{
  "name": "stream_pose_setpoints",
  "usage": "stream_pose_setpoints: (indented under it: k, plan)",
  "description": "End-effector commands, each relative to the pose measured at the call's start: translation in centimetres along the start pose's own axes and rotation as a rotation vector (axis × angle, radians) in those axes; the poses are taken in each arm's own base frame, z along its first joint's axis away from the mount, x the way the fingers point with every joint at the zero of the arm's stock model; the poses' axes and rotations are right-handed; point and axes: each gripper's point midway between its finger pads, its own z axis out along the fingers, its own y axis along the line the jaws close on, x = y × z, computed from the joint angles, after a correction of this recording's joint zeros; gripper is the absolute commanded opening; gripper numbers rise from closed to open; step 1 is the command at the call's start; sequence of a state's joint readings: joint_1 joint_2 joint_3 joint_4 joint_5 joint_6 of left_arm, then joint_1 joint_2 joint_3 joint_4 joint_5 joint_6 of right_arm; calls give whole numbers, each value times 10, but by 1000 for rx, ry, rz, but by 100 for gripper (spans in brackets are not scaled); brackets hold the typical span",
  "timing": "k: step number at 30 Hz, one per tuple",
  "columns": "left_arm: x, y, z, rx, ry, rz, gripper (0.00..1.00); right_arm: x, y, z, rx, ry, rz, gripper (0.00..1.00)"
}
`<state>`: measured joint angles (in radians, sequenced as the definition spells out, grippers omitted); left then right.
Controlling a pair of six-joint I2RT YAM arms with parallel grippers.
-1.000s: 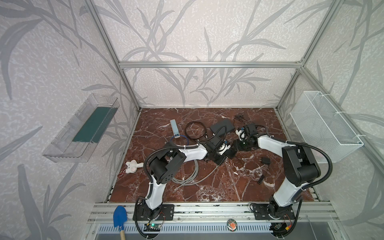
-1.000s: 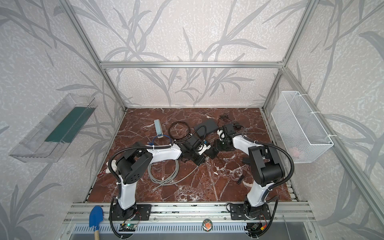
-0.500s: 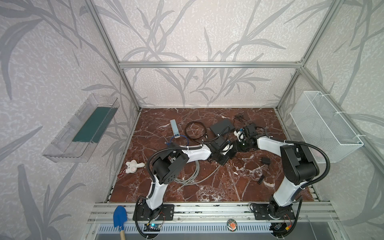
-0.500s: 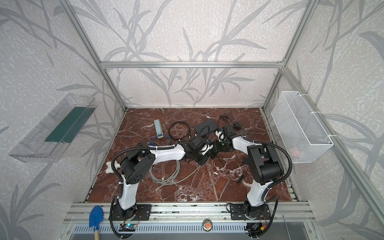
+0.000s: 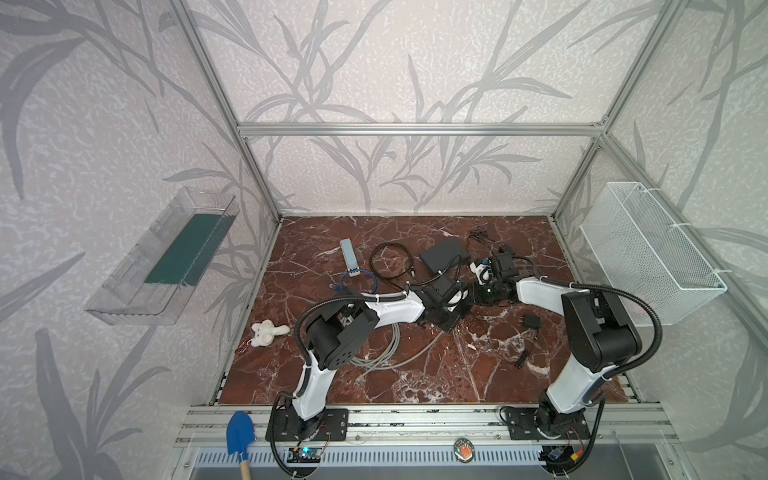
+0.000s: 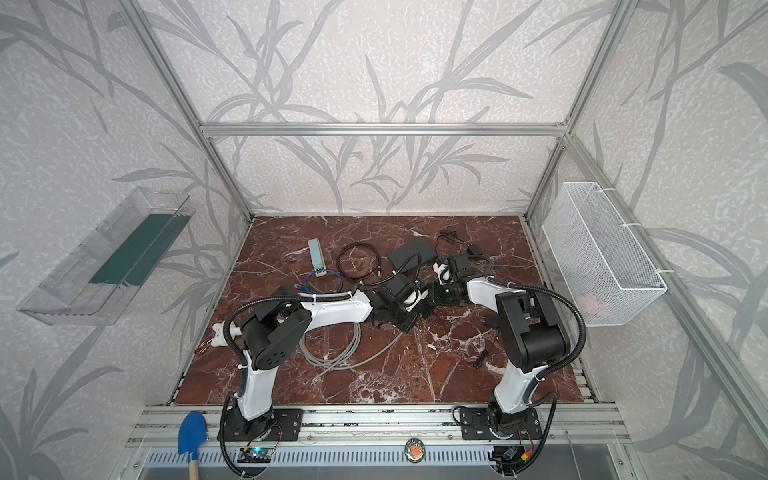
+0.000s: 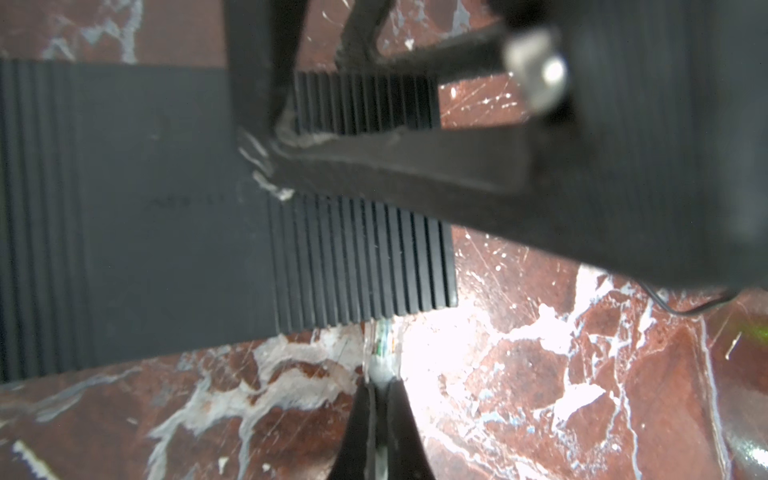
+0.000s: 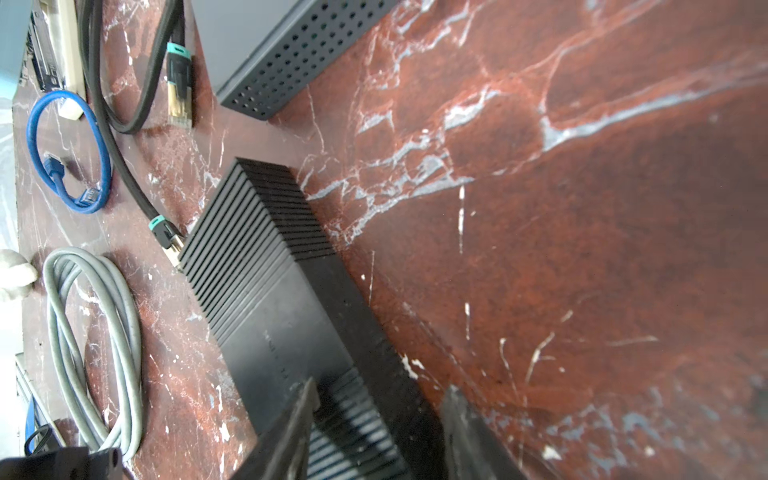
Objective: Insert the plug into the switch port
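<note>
You have the plug [image 7: 380,340] in the left tool [image 7: 380,390], which is clenched on the plug's rear end, where the grey cable [image 7: 380,372] leaves it. The long axis of the plug lies in line with the fingers of this tool. Its clear front end points straight at the long side face of the switch [image 7: 166,208], at a right angle to that face and near one corner. The front end touches the lower edge of the switch. How deep it sits there you cannot see, because the edge hides it.

The switch lies flat on the table [image 5: 415,374], near the middle in both top views, under the two wrists. Its long axis runs away from the right tool [image 8: 382,388]. The fingers [image 8: 299,432] of that tool stand apart, one over the top of the near end of the switch, the other beyond the long side that faces away from the plug. You cannot tell whether they press on it.

The rest of the grey cable lies in a coil on the table beside the switch.
</note>
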<state>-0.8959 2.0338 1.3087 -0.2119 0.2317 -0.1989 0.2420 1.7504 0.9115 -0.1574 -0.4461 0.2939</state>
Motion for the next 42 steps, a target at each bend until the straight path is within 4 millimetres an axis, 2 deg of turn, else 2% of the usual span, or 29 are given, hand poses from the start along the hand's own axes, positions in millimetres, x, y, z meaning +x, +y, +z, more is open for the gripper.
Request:
stream_pose_setpoints:
  k: [1,12,20,24,31,38,42]
  plan:
    - [-15,1,-5,-20,-63,-19,4,31,-12,2,45,88,60,49]
    - [-24,8,-10,-66,-142,-28,4,39,-7,4,3,118,107,48]
    - [-36,10,-15,-73,-169,-29,4,62,-1,4,-37,164,87,46]
    - [-35,13,-14,-72,-173,-27,3,70,3,3,-53,177,87,45]
    - [-50,15,-16,-57,-219,-2,3,91,14,3,-90,250,63,44]
    - [-50,2,-20,36,-197,59,2,106,17,4,-92,313,19,42]
    - [-59,-1,-29,78,-182,67,2,110,22,3,-99,315,-7,40]
